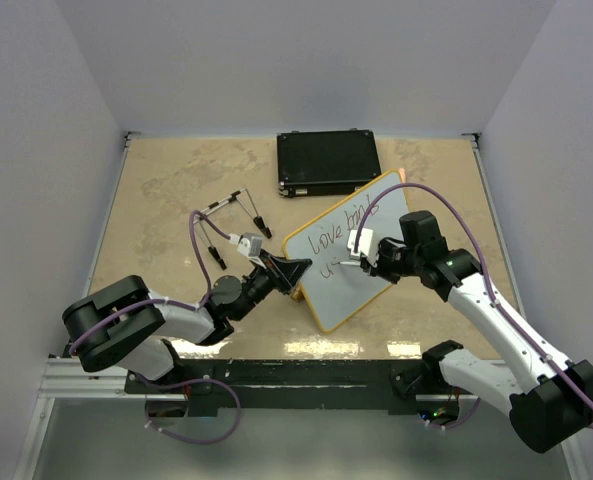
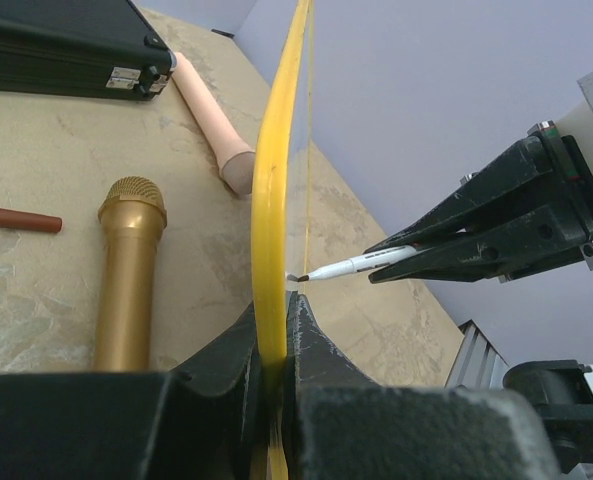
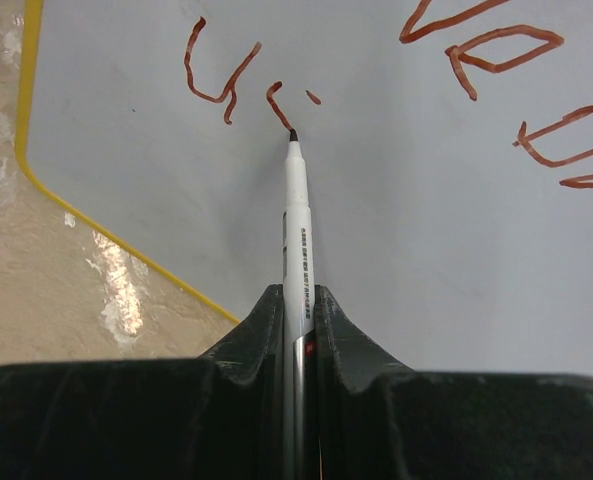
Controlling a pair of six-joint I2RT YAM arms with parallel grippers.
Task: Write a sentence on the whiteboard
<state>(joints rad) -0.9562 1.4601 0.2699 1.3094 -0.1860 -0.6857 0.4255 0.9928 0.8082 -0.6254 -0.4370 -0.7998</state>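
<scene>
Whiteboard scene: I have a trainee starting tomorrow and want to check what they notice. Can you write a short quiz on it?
1. True or false: the left gripper has its jaws shut on the yellow frame of the whiteboard.
2. Multiple choice: the right gripper holds A) a marker, B) an eraser, C) a ruler.
3. Short answer: in the sentence, which letter of the lower line stands finished just left of the marker tip?

Key: 1 true; 2 A; 3 u.
</scene>
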